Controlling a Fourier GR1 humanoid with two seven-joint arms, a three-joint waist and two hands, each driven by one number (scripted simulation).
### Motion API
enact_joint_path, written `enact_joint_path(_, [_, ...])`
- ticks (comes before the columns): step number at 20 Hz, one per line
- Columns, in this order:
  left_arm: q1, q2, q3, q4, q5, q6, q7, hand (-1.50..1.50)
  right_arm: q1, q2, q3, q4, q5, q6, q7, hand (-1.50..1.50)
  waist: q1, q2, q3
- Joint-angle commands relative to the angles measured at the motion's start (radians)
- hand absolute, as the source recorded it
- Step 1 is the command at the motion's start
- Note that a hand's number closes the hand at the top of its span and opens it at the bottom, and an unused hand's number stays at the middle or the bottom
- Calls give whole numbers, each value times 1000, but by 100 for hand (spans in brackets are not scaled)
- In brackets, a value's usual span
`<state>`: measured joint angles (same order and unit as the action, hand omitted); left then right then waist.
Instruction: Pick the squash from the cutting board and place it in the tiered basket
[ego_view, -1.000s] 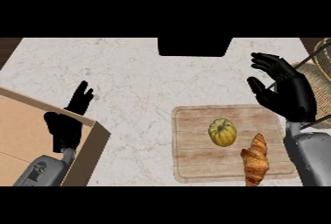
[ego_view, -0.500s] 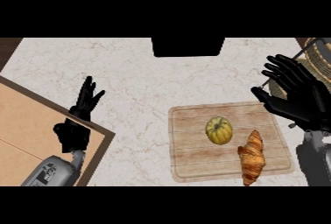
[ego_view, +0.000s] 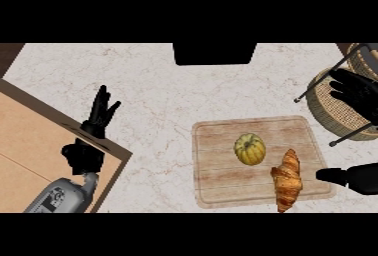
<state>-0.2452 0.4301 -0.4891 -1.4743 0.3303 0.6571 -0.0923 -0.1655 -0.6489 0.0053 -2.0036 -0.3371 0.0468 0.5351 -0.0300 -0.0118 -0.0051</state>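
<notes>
A small yellow squash (ego_view: 250, 149) lies near the middle of the wooden cutting board (ego_view: 221, 185). A croissant (ego_view: 286, 179) lies on the board just right of it. The wicker tiered basket (ego_view: 334, 107) with its dark wire frame stands at the right edge. My right hand (ego_view: 357, 95) is open, spread over the basket's near side, and its thumb (ego_view: 336, 175) shows beside the board's right edge. It touches neither squash nor croissant. My left hand (ego_view: 90, 140) rests open at the left, fingers pointing up, over the counter's edge.
A black block (ego_view: 214, 53) sits at the counter's far edge, top centre. A light wooden surface (ego_view: 37, 145) fills the lower left corner beyond the marble counter (ego_view: 162, 95).
The view has shifted, so the board and squash sit further left in the picture. My right hand has slid to the right edge, over the basket. My left hand has moved a little to the right.
</notes>
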Motion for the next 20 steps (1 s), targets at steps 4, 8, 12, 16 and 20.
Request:
enact_joint_path(4, [-12, 5, -41, 1, 5, -40, 17, 0, -114, -341, 148, -157, 126, 237, 291, -150, 35, 5, -6])
enact_joint_path(8, [-49, -6, -73, 18, -2, -45, 11, 0, -264, -411, 268, -177, 121, 328, 481, -150, 80, 20, -7])
enact_joint_path(12, [-91, 4, -91, -4, 6, -44, 51, 0, -405, -379, 408, -173, 97, 345, 665, -150, 100, 18, -6])
enact_joint_path(16, [-88, -20, -104, 15, 9, -26, 27, 0, -542, -328, 511, -65, 75, 359, 732, -150, 100, 21, -4])
enact_joint_path(20, [-72, -4, -108, -11, 20, -30, 19, 0, -685, -237, 602, 4, 37, 336, 816, -150, 110, 15, -4])
